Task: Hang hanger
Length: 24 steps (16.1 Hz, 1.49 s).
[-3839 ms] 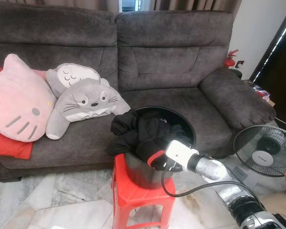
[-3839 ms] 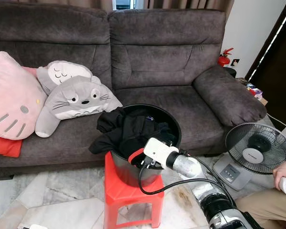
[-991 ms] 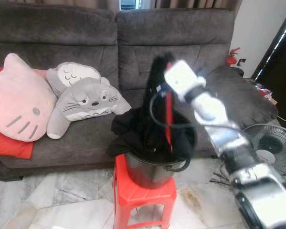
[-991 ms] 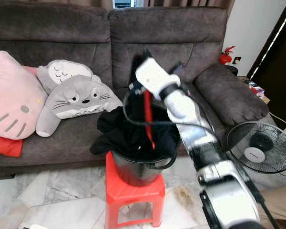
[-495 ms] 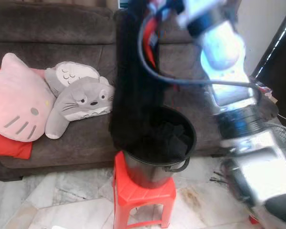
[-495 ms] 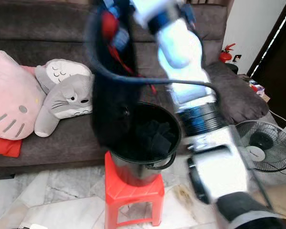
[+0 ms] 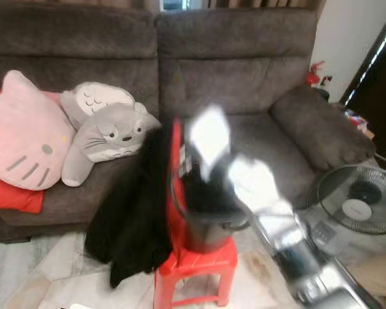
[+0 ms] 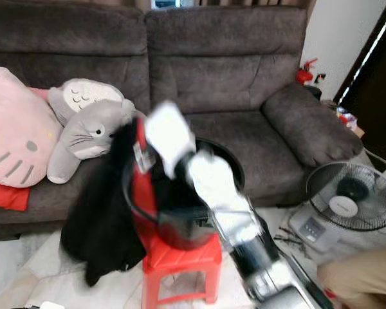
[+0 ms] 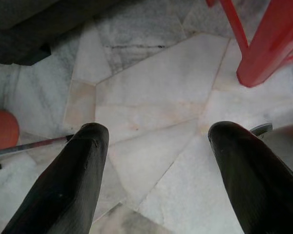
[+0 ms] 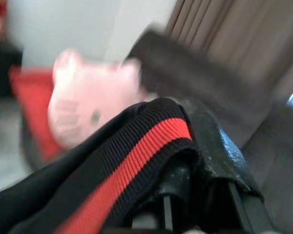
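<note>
Since half a second ago, the right claw (image 7: 180,168) has swung down from overhead, black garment (image 7: 132,219) trailing beside the bucket (image 7: 209,225).

Eye views: blurred; cloth drapes past the red stool (image 7: 196,264), risking a snag.

Left wrist view: left claw (image 9: 156,170) open over floor.

Right wrist view: right claw clamps the red-striped fabric; hanger unidentifiable.

The black garment (image 7: 132,219) with a red stripe hangs down; the right claw (image 10: 195,161) pinches its collar.
</note>
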Motion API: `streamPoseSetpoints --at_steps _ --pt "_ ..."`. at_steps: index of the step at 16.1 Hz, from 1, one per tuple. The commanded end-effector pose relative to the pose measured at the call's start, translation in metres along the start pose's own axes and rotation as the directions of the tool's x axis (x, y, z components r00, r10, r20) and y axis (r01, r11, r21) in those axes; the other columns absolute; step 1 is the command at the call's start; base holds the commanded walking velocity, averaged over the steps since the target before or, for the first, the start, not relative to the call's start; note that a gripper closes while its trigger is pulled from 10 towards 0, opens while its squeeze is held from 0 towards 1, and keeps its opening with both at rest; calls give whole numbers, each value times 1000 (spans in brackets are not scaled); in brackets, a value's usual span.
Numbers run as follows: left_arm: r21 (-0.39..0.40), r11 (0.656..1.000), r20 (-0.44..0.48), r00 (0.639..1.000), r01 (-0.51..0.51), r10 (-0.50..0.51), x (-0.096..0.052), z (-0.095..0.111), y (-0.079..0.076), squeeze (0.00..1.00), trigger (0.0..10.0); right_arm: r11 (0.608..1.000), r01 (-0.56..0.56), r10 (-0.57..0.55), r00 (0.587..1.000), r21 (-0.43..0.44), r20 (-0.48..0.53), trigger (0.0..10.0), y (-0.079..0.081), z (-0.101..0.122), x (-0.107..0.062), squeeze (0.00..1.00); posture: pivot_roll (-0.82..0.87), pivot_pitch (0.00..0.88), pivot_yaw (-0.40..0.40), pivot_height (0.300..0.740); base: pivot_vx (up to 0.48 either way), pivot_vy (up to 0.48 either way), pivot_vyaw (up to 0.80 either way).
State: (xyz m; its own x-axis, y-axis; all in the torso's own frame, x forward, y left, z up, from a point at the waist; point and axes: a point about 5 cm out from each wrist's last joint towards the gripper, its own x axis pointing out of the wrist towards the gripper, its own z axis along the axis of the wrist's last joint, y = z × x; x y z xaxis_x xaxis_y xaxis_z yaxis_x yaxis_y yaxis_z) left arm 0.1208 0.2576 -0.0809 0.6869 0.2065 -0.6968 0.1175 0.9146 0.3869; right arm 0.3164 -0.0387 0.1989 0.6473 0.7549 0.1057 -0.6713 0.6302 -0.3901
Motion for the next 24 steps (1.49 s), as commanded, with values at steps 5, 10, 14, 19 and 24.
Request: streamPoseSetpoints --at_steps 5,10,14,19,24 --pt "-13 999 -40 999 36 -36 -3 -7 -3 0 10000 976 214 -199 955 48 -218 10000 -6 -44 -32 0 -24 0 -67 740 0 0 0" --pt "-315 948 -128 992 -31 -9 -7 -21 -4 0 10000 932 332 -281 915 147 -289 10000 10 -58 -41 0 -10 0 -69 740 0 0 0" --pt "-284 958 -143 990 -34 -7 -8 -24 -1 0 10000 657 752 -728 651 50 -214 10000 -17 -36 -82 0 4 2 -66 740 0 0 0" --pt "-272 962 -153 988 -26 -17 -9 -27 2 0 10000 491 871 -829 460 -22 -319 10000 -14 -42 -131 0 9 0 -57 740 0 0 0" --pt "-282 959 -175 984 -25 -26 -12 -32 1 0 10000 439 897 -834 389 -44 -391 10000 -10 -51 -144 0 6 0 -58 740 0 0 0"
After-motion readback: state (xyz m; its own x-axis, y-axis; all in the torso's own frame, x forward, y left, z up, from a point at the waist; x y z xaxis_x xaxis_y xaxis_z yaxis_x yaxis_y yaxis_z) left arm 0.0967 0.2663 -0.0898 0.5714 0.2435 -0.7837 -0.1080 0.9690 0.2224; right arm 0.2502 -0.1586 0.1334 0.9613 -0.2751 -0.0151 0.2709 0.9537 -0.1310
